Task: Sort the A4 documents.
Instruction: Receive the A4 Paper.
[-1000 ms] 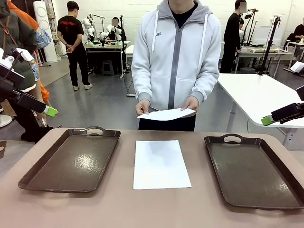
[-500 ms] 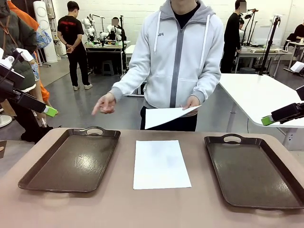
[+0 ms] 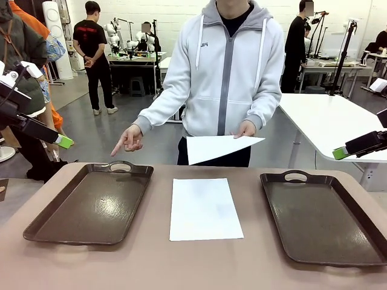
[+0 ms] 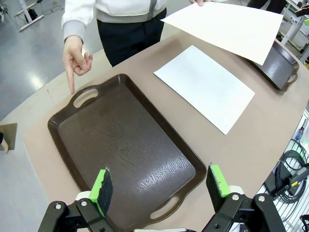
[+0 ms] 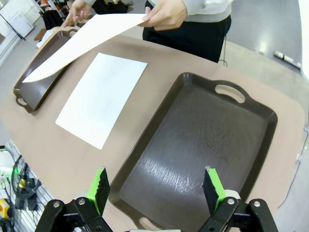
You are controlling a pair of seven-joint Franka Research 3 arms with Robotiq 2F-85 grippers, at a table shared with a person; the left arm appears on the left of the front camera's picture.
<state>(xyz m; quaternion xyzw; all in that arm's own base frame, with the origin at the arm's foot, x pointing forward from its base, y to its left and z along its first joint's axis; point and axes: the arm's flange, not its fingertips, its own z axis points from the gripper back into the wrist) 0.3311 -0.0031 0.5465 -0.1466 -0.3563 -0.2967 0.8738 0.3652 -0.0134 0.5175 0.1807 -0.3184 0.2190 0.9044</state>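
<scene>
- Left hand (image 3: 63,142) hangs high off the left side of the counter (image 3: 199,266), its fingers spread wide and holding nothing
- Right hand (image 3: 340,153) mirrors it off the right side, also agape and empty
- One sheet (image 3: 204,208) lies flat on the bare counter between the left tray (image 3: 91,208) and the right tray (image 3: 320,223), touching neither
- Its long axis runs from the robot toward the person (image 3: 224,72), parallel to the trays' long sides
- The person holds a second sheet (image 3: 221,147) in the air just past the counter's far edge, tilted and clear of the flat one
- The person's forefinger (image 4: 72,79) points down at the left tray's far handle, which I read as the place meant for a sheet
- From the left hand the flat sheet lies inward to the right and well below, past the left tray; from the right hand it lies inward to the left, past the right tray
- Both hands look about equally far off, but the left one is on the pointed side and seems better placed
- From there the carry would be a short sideways hop over that tray's inner rim
- No edge of the flat sheet is lifted, so a pinch would probably have to start at a long side or at the near short edge
- A strip of bare counter runs along each long side, with more bare counter by the near short edge
- Both tray floors are bare — there is room to lay a sheet whole, once it clears the raised rim
</scene>
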